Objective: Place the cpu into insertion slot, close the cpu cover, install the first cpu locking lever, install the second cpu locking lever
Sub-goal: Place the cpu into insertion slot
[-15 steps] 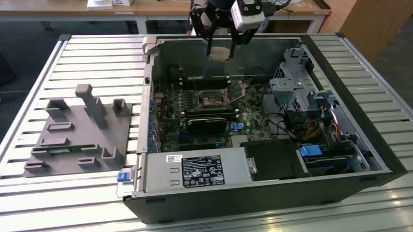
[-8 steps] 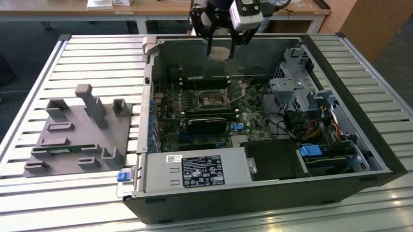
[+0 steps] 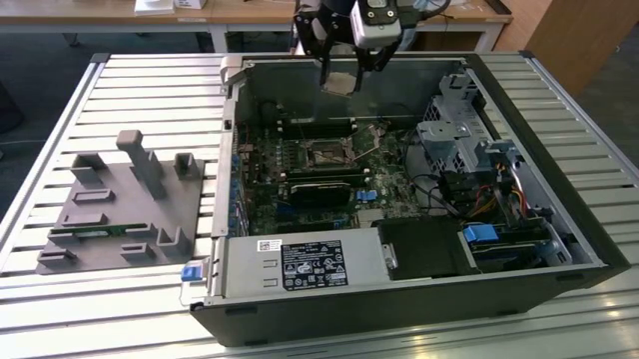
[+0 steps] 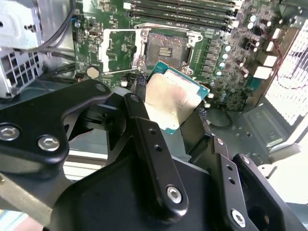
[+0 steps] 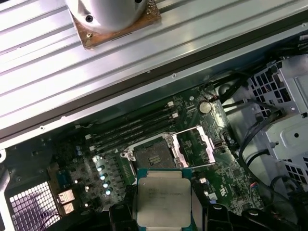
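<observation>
Nearest the lens in the second wrist view: black fingers of the gripper, clenched on two opposite edges of the cpu. Held it tilted, silver face outward, green border showing along the edges. Met the same cpu square-on in the first wrist view, pinched between the dark fingertips.

Past the chip, in both wrist views: the insertion slot, bare and uncovered, with the cpu cover swung open just beside it. Kept the chip apart from the socket, touching neither slot nor cover. Also picked out there the long memory slots and a coin cell.

From the exterior view, took in the whole open computer case lying on a slatted table, and a grey fixture block well apart on the exterior view's left. Found the gripper raised near the far wall of the case, farther back than the insertion slot.
</observation>
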Controlling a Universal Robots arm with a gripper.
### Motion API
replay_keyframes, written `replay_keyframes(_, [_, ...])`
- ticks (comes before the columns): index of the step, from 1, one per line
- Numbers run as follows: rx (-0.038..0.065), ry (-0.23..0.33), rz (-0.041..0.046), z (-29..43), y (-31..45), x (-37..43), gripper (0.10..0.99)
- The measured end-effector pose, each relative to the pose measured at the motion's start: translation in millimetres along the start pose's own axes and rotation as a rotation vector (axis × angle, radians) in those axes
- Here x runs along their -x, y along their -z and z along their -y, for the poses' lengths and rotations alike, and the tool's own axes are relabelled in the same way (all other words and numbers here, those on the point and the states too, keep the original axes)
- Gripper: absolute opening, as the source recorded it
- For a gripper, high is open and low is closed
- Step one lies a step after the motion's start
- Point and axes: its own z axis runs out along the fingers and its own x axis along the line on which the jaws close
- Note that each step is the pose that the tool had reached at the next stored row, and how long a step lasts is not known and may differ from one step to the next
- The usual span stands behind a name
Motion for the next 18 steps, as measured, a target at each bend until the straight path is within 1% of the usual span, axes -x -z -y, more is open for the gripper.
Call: replay_keyframes(18, [0.006,-0.29,0.026,0.3,-2.4,-0.2,0.537])
